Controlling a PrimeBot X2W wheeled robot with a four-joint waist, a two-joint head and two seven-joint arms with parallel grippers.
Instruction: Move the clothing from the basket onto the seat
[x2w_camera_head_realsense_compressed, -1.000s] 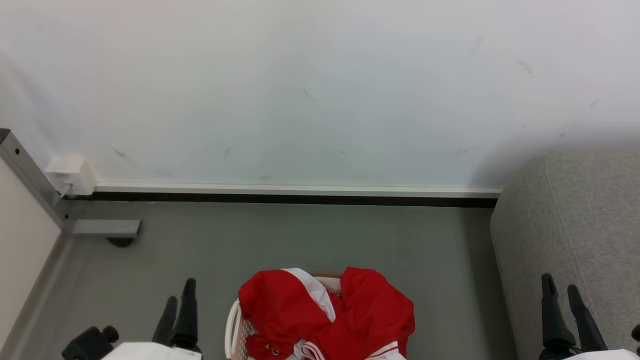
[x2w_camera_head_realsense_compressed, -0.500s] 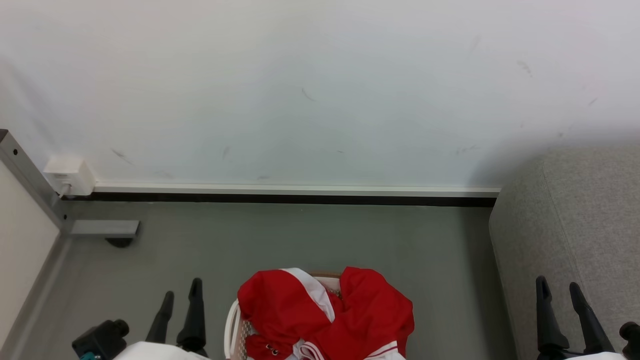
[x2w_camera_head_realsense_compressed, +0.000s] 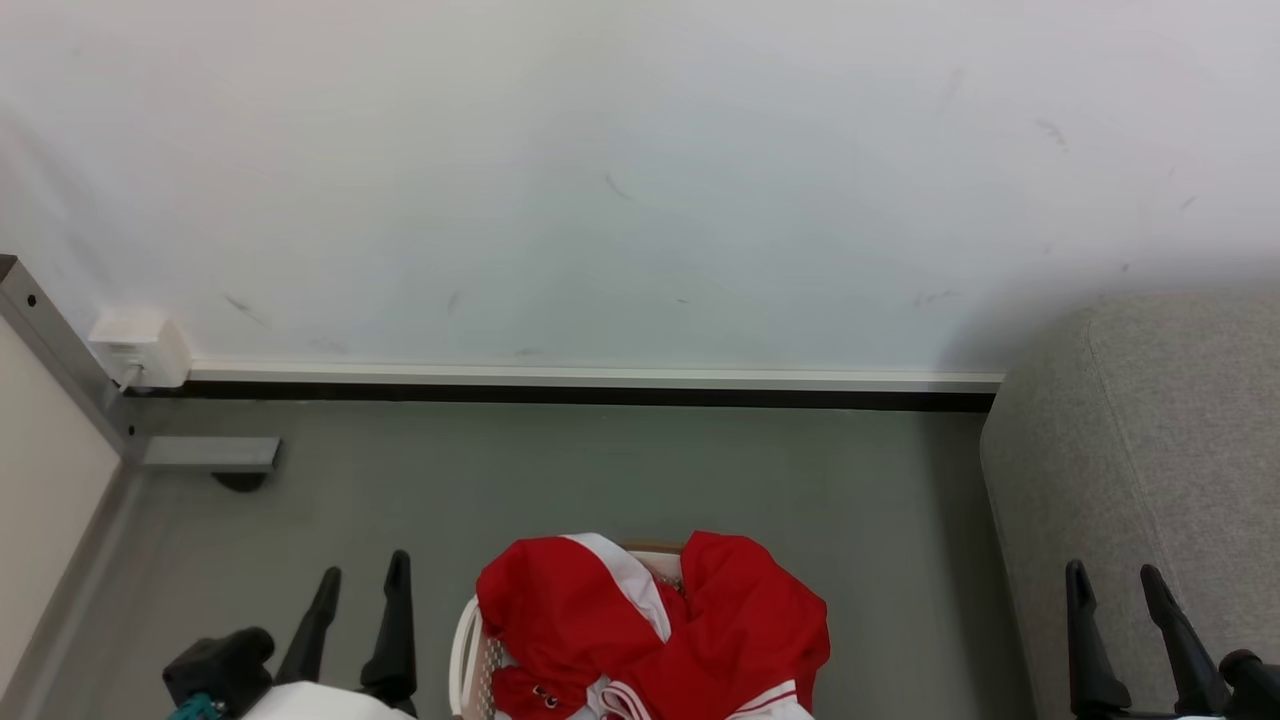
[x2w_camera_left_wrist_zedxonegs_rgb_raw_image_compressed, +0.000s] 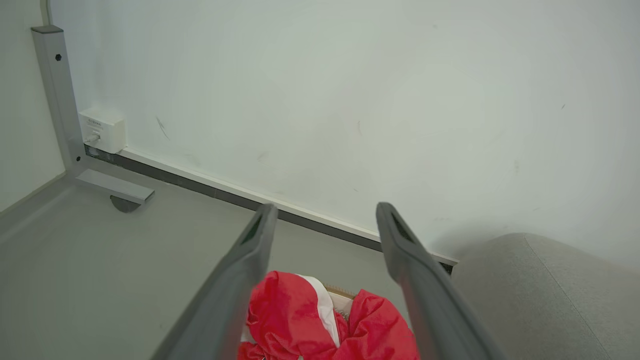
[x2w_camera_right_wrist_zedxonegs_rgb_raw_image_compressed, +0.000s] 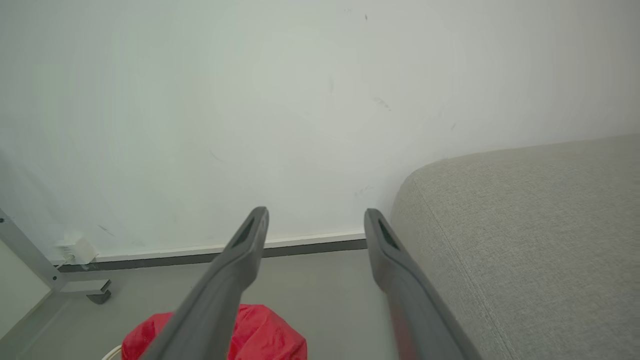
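- Red fabric with white panels: this is the clothing (x2w_camera_head_realsense_compressed: 650, 630). It lies heaped in the basket (x2w_camera_head_realsense_compressed: 461, 640) at the near edge of the head view, between my two arms, and it covers most of the far rim.
- From the deep folds and the rounded bulges, I judge it soft, light and without any stiffness. It will probably sag and hang when lifted, and a sleeve may trail behind.
- Its surface looks rather smooth, so I think a shallow pinch could slip off. I would take a thick fold, not a single layer.
- For the place to hold, I prefer the high ridge of the right red mound, or the bunched valley in the middle where the two mounds meet beside the white panel. The striped cuffs at the near edge are thin, and I would avoid them.
- I would press down into the heap but stop before the perforated wall. The basket seems light and could rise together with the garment if something hooks in a hole.
- At the left of the basket is the left gripper (x2w_camera_head_realsense_compressed: 365, 567), apart from it, with jaws spread and nothing between them.
- On the right, the right gripper (x2w_camera_head_realsense_compressed: 1112, 570) is before the near left corner of the seat (x2w_camera_head_realsense_compressed: 1150, 450), also spread and empty.
- A strip of grey floor (x2w_camera_head_realsense_compressed: 600, 470) lies between basket and seat. The seat is wide, so I believe the release need not be precise.
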